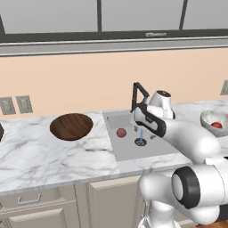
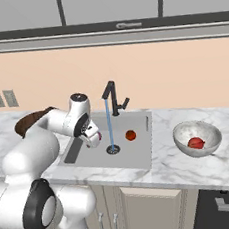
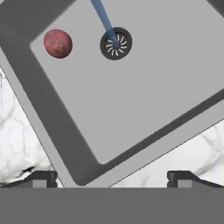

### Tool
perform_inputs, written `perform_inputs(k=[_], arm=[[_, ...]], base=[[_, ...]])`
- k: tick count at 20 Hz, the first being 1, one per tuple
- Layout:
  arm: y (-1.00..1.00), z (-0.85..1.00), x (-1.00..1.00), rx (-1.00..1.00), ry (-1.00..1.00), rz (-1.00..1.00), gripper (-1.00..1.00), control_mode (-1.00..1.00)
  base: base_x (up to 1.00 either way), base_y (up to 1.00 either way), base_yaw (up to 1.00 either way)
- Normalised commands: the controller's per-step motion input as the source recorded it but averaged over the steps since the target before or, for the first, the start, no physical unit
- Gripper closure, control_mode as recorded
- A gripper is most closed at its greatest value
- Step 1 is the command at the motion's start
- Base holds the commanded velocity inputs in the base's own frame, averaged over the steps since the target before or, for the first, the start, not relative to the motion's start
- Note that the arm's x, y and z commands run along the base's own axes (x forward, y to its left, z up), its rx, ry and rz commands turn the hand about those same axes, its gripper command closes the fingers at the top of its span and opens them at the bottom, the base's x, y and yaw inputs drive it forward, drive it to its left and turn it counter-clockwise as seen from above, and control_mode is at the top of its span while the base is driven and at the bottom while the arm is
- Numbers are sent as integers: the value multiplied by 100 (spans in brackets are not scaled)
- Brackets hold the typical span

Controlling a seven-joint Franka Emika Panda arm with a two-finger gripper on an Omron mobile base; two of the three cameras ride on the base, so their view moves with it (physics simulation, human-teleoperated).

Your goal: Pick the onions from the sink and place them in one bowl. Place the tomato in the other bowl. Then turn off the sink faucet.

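The steel sink (image 1: 122,151) (image 2: 136,157) (image 3: 144,96) holds a mauve-pink onion (image 1: 121,132) (image 3: 57,43) left of the drain (image 3: 116,43). The glossy orange-red tomato (image 2: 131,134) lies right of the drain. A deep red onion (image 2: 196,143) (image 1: 216,125) rests in the pale grey-white bowl (image 2: 208,128) (image 1: 205,119) on the counter to the right. The brown wooden bowl (image 1: 71,126) (image 2: 27,124) sits left of the sink with nothing in it. My gripper (image 1: 144,132) (image 2: 94,138) (image 3: 112,178) hangs open over the basin, holding nothing. The black faucet (image 1: 138,95) (image 2: 114,99) runs a blue stream (image 2: 109,122) into the drain.
White marble counter (image 1: 40,156) (image 2: 193,170) surrounds the sink. A peach wall with outlets (image 1: 15,105) stands behind. My arm crosses the right part of the sink in the left base view and covers part of the wooden bowl in the right base view.
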Motion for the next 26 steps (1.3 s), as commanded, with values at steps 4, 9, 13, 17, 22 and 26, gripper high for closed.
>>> perform_inputs(k=[4,9,13,17,22,26], arm=[[13,-21,23,4,-4,-17,-100,-100],[0,-14,40,12,-12,-6,-100,-100],[0,-20,36,7,-2,-9,-100,-100],[0,-30,33,2,0,-9,-100,-100],[3,-20,48,4,-1,-3,-100,-100],[6,-21,48,2,0,0,-100,-100]], base=[[0,0,0],[0,0,0],[0,0,0],[0,0,0],[0,0,0],[0,0,0]])
